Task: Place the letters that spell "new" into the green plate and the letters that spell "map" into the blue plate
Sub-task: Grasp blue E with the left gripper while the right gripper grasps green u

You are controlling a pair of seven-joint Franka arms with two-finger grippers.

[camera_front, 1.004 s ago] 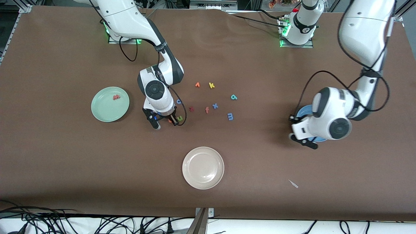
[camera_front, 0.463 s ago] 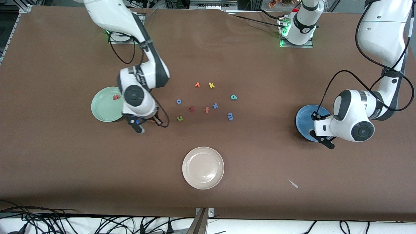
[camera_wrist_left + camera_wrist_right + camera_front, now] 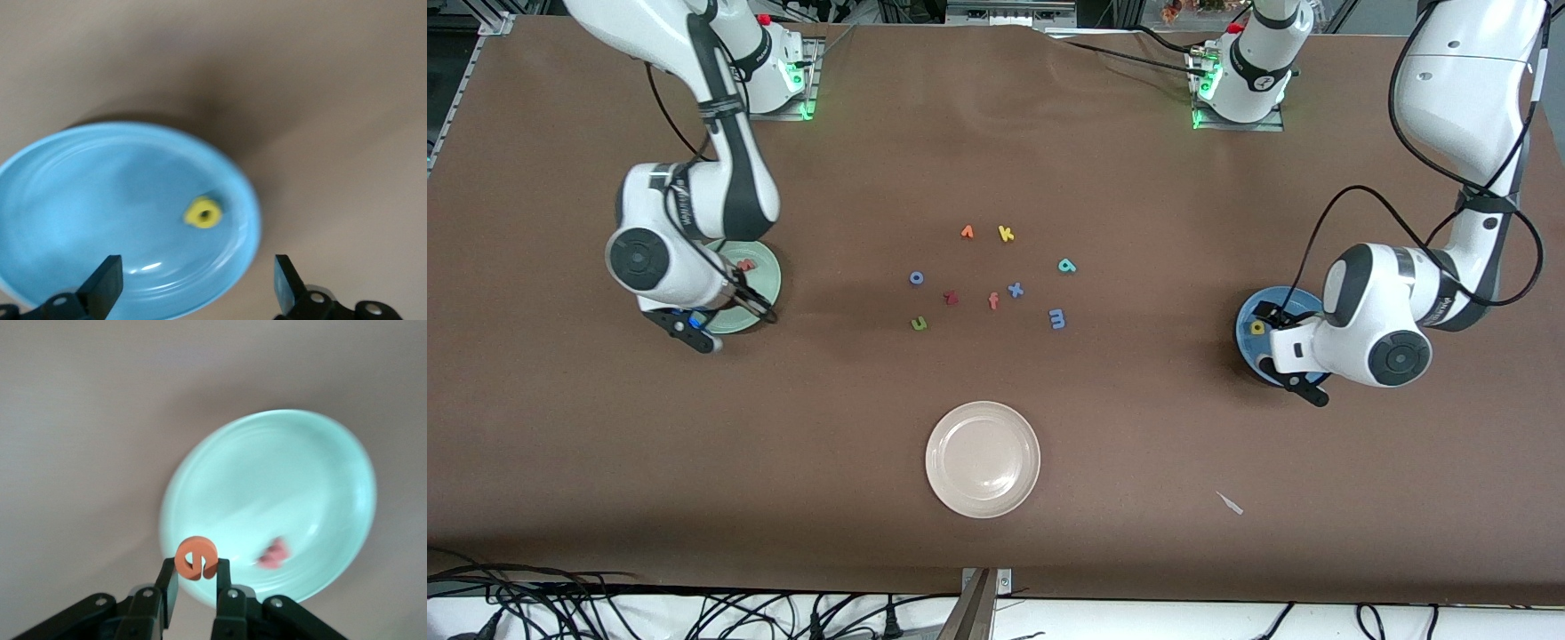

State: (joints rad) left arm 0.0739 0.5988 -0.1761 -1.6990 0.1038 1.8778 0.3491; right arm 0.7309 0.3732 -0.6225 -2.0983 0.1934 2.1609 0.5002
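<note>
The small orange foam e (image 3: 197,558) is pinched in the right gripper (image 3: 195,583) above the rim of the pale mint-green round plate (image 3: 293,463) — next comes lowering and release. The left gripper (image 3: 193,287), fingers wide, hangs over the blue round plate (image 3: 100,193), the yellow foam a (image 3: 203,214) lying inside.

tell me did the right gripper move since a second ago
Yes. The right gripper, shut on the orange e, went from beside the green n toward the right arm's end and is now over the green plate.
</note>
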